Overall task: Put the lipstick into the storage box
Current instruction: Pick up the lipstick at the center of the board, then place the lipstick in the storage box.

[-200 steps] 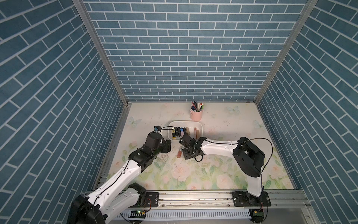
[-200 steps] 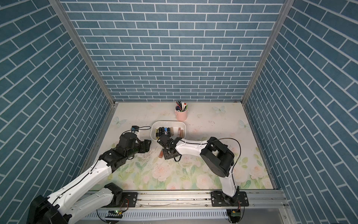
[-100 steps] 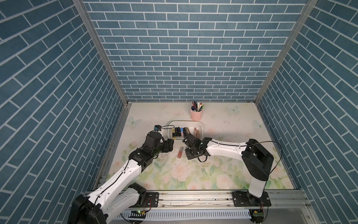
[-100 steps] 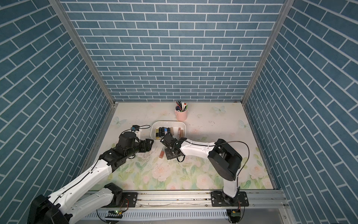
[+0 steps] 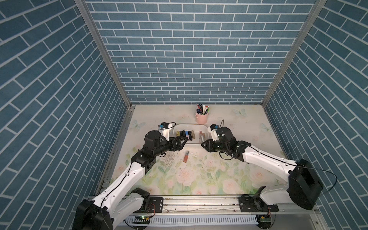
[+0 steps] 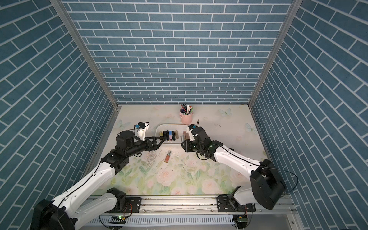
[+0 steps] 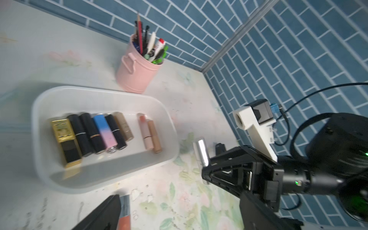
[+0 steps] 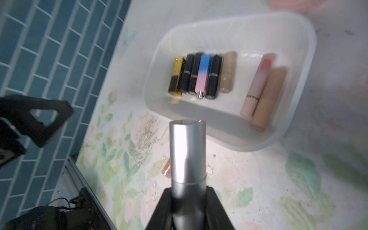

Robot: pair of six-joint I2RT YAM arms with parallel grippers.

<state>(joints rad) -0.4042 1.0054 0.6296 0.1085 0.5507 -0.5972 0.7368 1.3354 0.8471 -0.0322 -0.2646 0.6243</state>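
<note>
The right fingers [image 8: 159, 209] grip a silver lipstick [image 8: 187, 151] by its lower end. It sits just outside the near right corner of the box [image 5: 190, 127], pointing towards it. The left fingers [image 8: 49, 104] are spread wide and hold nothing, near the box's near left corner. A gloss tube [image 5: 186, 156] lies on the worktop [image 5: 229, 171] between the arms, in front of the box. Eight tubes [image 7: 104, 131] lie inside the box.
</note>
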